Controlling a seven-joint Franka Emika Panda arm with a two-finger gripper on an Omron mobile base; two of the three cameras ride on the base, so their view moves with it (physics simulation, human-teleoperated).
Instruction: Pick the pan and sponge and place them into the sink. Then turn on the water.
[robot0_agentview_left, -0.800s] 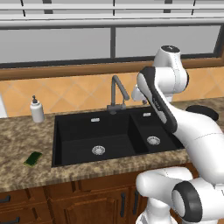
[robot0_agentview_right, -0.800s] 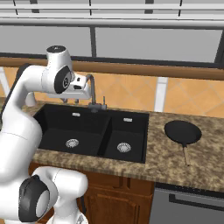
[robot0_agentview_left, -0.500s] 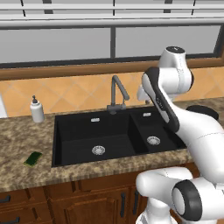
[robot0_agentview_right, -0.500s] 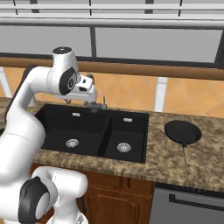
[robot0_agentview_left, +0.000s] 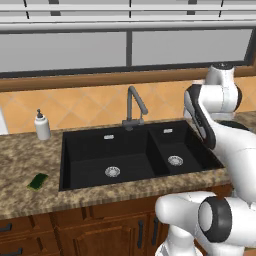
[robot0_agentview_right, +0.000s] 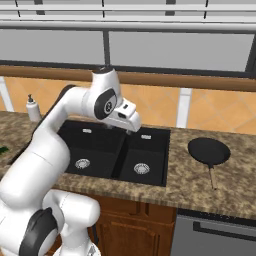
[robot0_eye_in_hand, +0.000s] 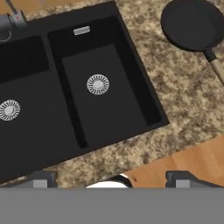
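Observation:
The black pan (robot0_agentview_right: 209, 151) lies on the granite counter right of the sink (robot0_agentview_right: 150, 142), its tan handle (robot0_agentview_right: 212, 177) pointing toward the front edge. The hand view has the pan (robot0_eye_in_hand: 192, 24) at the top right. The green sponge (robot0_agentview_left: 37, 181) lies flat on the counter left of the sink (robot0_agentview_left: 100, 147). My gripper (robot0_agentview_right: 130, 129) hangs above the sink's narrow basin, well left of the pan. Its fingertips (robot0_eye_in_hand: 41, 179) stand far apart with nothing between them, so the gripper (robot0_eye_in_hand: 113, 180) is open. The grey faucet (robot0_agentview_left: 132, 107) stands behind the basins, no stream running.
A white soap dispenser (robot0_agentview_left: 42, 125) stands at the back left of the counter. Both basins hold only their silver drains (robot0_eye_in_hand: 98, 84). Tiled wall and a window ledge close off the back. Wooden cabinet fronts run below the counter's front edge.
My arm has swung to the right, carrying the hand from in front of the faucet to above the narrow basin. Pan and sponge have not moved.

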